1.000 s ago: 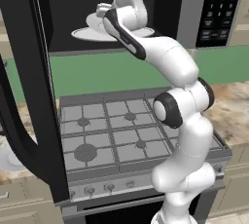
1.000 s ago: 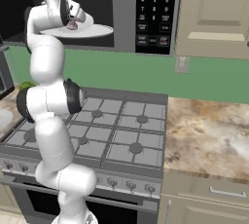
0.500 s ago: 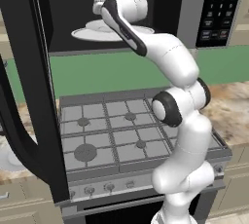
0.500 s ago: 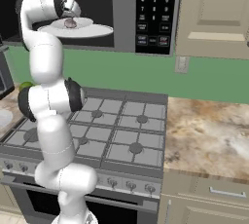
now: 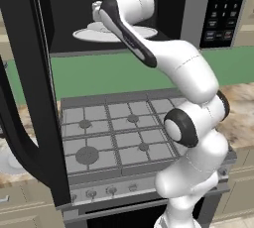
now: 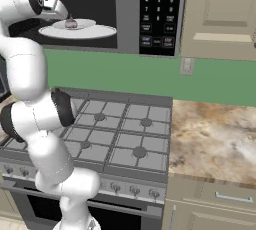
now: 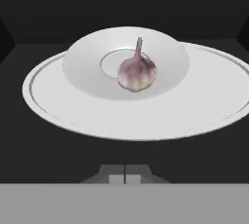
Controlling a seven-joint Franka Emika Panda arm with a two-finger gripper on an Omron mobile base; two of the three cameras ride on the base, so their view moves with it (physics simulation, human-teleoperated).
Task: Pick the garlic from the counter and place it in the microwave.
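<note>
The garlic [image 7: 137, 72], a purplish-white bulb with its stem up, rests in a shallow white dish [image 7: 82, 67]. The dish stands on the round glass turntable plate [image 7: 204, 106] inside the black microwave [image 6: 157, 9]. From the right base view the garlic [image 6: 70, 23] shows on the plate, just right of my gripper [image 6: 61, 12]. My gripper [image 7: 124, 175] hangs in front of the cavity, a short way back from the plate. Its fingertips are together with nothing between them. The marbled counter [image 6: 215, 134] lies right of the stove.
The microwave's tall black door [image 5: 30, 83] stands swung open at the left, over the stove's left side. A grey gas stove [image 6: 120, 134] with burner grates sits below. Pale cabinets [image 6: 220, 14] hang at the upper right. A white plate [image 5: 10, 160] lies behind the door.
My hand has drawn back out of the microwave, away from the turntable. The garlic stays at rest in the dish.
</note>
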